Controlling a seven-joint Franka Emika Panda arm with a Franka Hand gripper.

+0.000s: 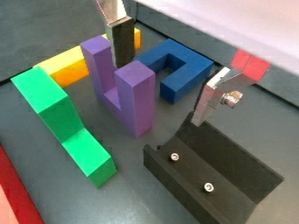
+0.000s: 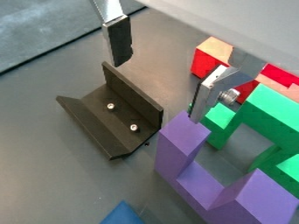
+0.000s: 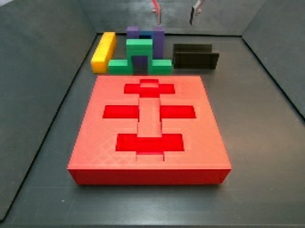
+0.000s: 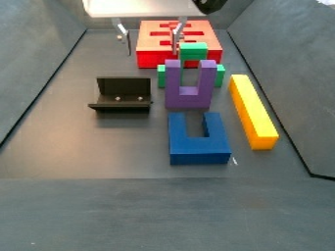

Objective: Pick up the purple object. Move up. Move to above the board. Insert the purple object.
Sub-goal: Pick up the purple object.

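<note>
Nearest, the purple object [image 1: 122, 87] stands untouched beside the fixture [image 1: 216, 175] (gripper [image 1: 163, 68] spread wide above, grasping nothing).

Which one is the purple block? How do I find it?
Start at the big red board; just past its end stands a cluster of blocks. The purple object sits between the green block and the blue one, under the robot's hand. It alone is purple, prongs pointing up.

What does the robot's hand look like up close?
The hand, hanging above the purple object, has two thin, flat silver fingers with dark pads at the ends. One finger has a round silver screw on its side. In one side view only the finger tips show at the top edge.
</note>
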